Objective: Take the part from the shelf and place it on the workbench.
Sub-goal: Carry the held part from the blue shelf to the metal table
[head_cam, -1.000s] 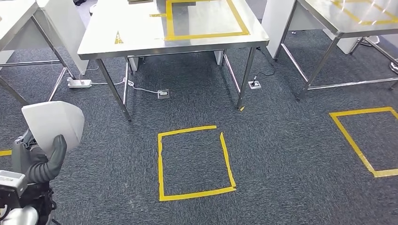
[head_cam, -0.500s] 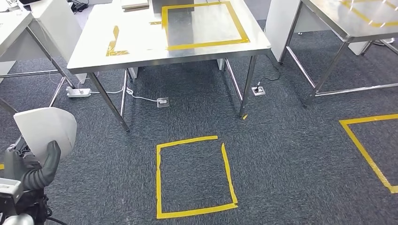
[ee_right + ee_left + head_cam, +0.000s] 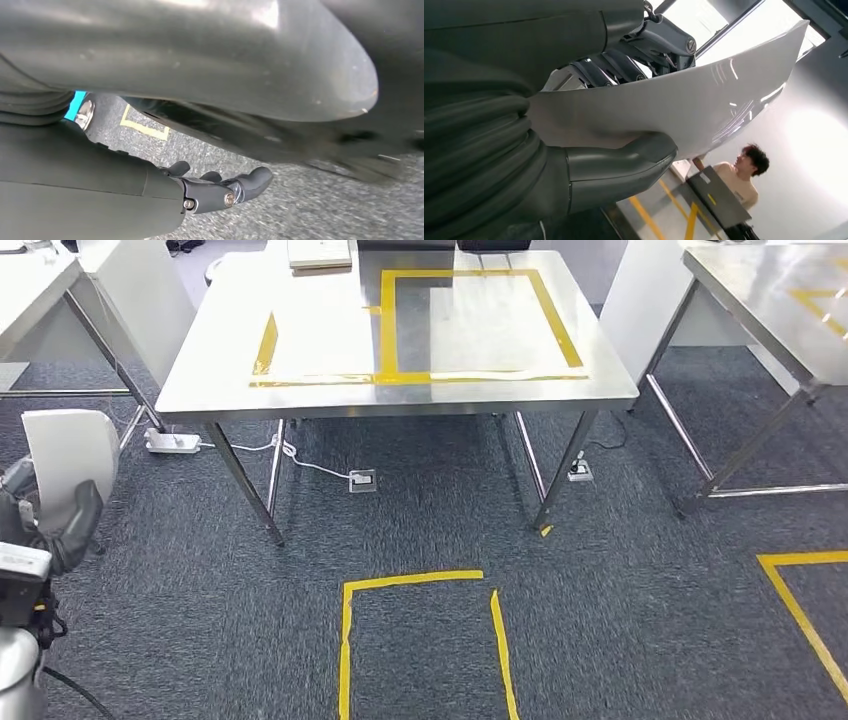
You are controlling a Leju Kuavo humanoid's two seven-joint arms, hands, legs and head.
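Note:
The part (image 3: pixel 65 455) is a curved white panel at the left edge of the head view, and my left hand (image 3: pixel 70 530) grips it from below. In the left wrist view the thick grey thumb (image 3: pixel 619 167) presses one face of the white part (image 3: pixel 684 105) and dark fingers lie behind it. The steel workbench (image 3: pixel 330 402) stands ahead, its top marked with yellow tape rectangles. My right hand (image 3: pixel 220 190) hangs above the carpet with loosely spread fingers and holds nothing.
A power strip (image 3: pixel 170 443) and floor sockets (image 3: pixel 362 480) lie under the bench. Further steel tables stand right (image 3: pixel 780 300) and left (image 3: pixel 30 280). A yellow tape square (image 3: pixel 420 640) marks the carpet. A flat item (image 3: pixel 320 252) lies at the bench's far edge. A person (image 3: pixel 744 175) stands nearby.
The whole view has shifted: the workbench now appears nearer and lower in the picture, the floor square slid down. The white part stays in my left hand.

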